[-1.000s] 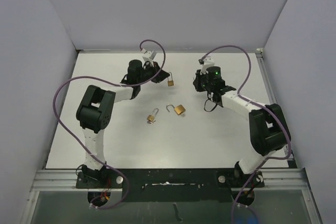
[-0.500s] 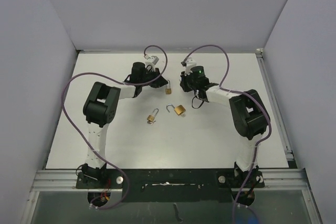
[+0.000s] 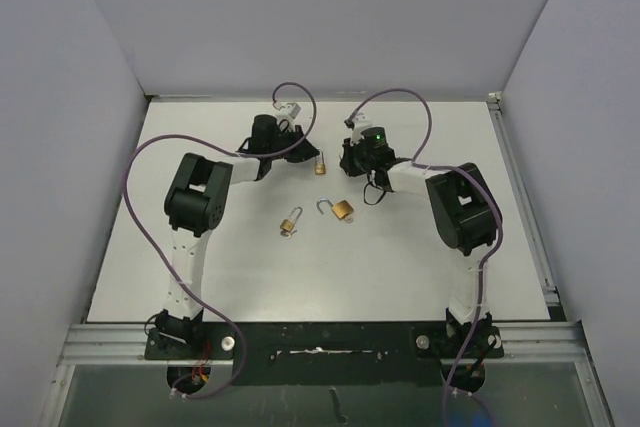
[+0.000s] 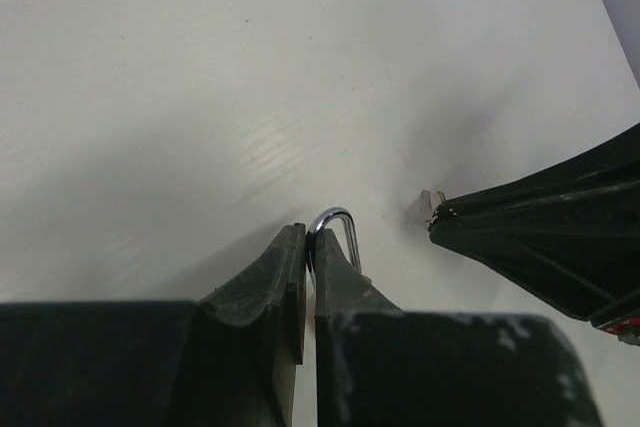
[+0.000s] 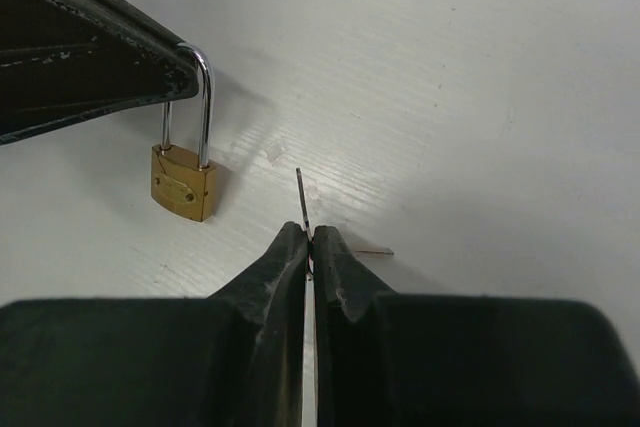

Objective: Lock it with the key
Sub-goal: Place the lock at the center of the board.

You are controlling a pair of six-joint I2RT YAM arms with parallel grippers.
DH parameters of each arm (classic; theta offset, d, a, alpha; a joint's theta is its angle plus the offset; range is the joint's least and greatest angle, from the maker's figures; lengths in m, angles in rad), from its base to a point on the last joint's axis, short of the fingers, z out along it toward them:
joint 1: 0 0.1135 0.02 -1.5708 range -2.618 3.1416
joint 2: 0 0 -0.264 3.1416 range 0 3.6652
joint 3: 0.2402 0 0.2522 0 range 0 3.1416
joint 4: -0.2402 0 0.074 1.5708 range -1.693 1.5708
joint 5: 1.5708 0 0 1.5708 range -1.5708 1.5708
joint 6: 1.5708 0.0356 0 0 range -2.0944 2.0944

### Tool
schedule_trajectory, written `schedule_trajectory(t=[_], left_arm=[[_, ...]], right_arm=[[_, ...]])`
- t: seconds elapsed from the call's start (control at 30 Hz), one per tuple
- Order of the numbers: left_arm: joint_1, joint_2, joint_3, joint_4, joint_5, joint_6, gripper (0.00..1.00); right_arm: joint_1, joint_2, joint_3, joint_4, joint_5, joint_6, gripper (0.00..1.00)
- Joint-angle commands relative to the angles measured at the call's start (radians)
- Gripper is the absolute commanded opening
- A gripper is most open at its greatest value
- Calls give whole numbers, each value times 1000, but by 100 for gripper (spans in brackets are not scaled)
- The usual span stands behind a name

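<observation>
1. Right wrist view: the brass padlock point(image 5: 184, 183) hangs body-down by its steel shackle point(image 5: 203, 97) from the left gripper point(image 5: 182, 61); both shackle legs reach the body; it sits over the far middle of the white table point(image 5: 480, 97).
2. Left gripper: fingers pressed together on the top of the shackle; the left wrist view shows the same pinch.
3. Key point(image 5: 302, 199): seen edge-on, a thin blade standing out from the right gripper point(image 5: 310, 239), whose fingers are clamped on it; the blade tip is near the padlock and apart from it.
4. Top view: the two grippers face each other, close but not touching; the held padlock lies between them.
5. Nearer the arm bases: an open-shackle padlock point(image 3: 340, 209) lies on the table; another padlock point(image 3: 291, 221) lies to its left, apart from it.
6. Purple cables point(image 3: 140, 162) loop over both arms.
</observation>
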Motion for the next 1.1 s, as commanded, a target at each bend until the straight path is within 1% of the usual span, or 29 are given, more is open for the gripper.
schedule_trajectory(t=[0.0,0.1,0.17,0.2,0.27,0.33,0.37,0.4,0.5,0.57,0.8,0.87,0.97,1.07], left_arm=[[15,50,57,11,-41,-7,0],[16,61,77,10,-35,-15,3],[17,65,89,5,-31,-16,3],[18,65,93,3,-30,-16,3],[18,65,95,1,-30,-21,4],[22,68,96,4,-22,-28,5],[22,72,97,5,-19,-30,6],[22,75,100,4,-16,-32,7],[24,82,98,8,-13,-42,7],[24,87,93,20,-2,-56,9],[25,84,69,42,25,-71,16],[26,83,68,51,32,-80,17],[28,75,62,72,34,-92,18],[33,60,54,105,35,-108,20]], right_arm=[[-7,17,55,58,-24,24,0],[-11,27,52,70,-30,29,1],[-14,31,48,78,-34,28,4],[-15,33,48,78,-35,27,8],[-15,31,47,82,-38,18,20],[-18,27,43,88,-40,14,28],[-19,25,41,92,-43,14,36],[-20,23,41,94,-44,12,39],[-21,18,42,93,-46,9,43],[-22,14,41,94,-46,8,45],[-23,-33,32,109,-44,3,47],[-23,-59,15,130,-35,3,48],[-25,-108,-14,162,-23,4,53],[-34,-157,-45,193,-27,15,61]])
